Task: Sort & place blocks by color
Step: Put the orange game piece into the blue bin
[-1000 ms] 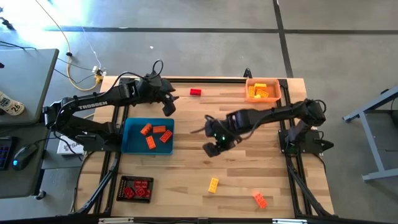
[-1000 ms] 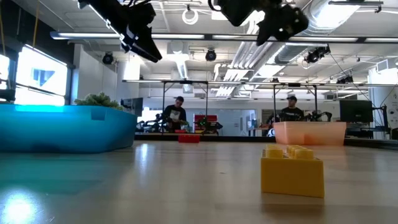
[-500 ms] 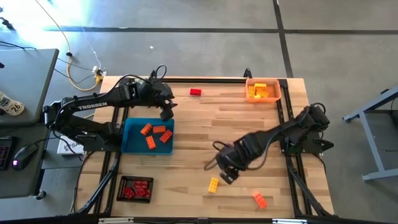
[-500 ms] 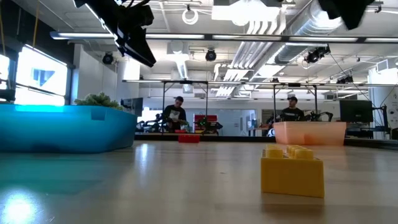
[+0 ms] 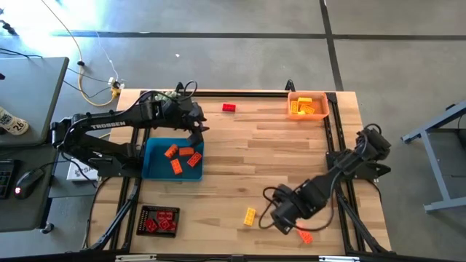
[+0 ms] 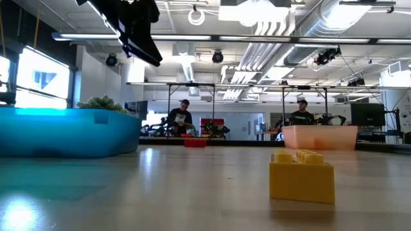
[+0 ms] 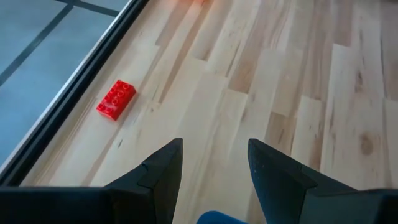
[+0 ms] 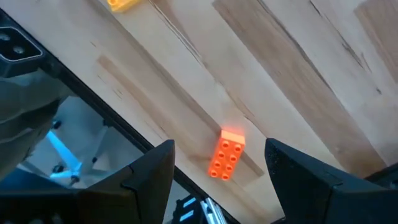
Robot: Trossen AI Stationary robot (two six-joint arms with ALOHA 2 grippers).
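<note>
The scene is evenly and brightly lit from overhead ceiling lights (image 6: 239, 14). Strong glare is seen at a window (image 6: 42, 80) in the low view, where the table (image 6: 160, 192) foreground is blurred. Soft shadows are cast under both arms.

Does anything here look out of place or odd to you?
Three blocks lie loose on the table outside any tray: a red block at the far edge, a yellow block and an orange block near the front. Nothing looks damaged.
</note>
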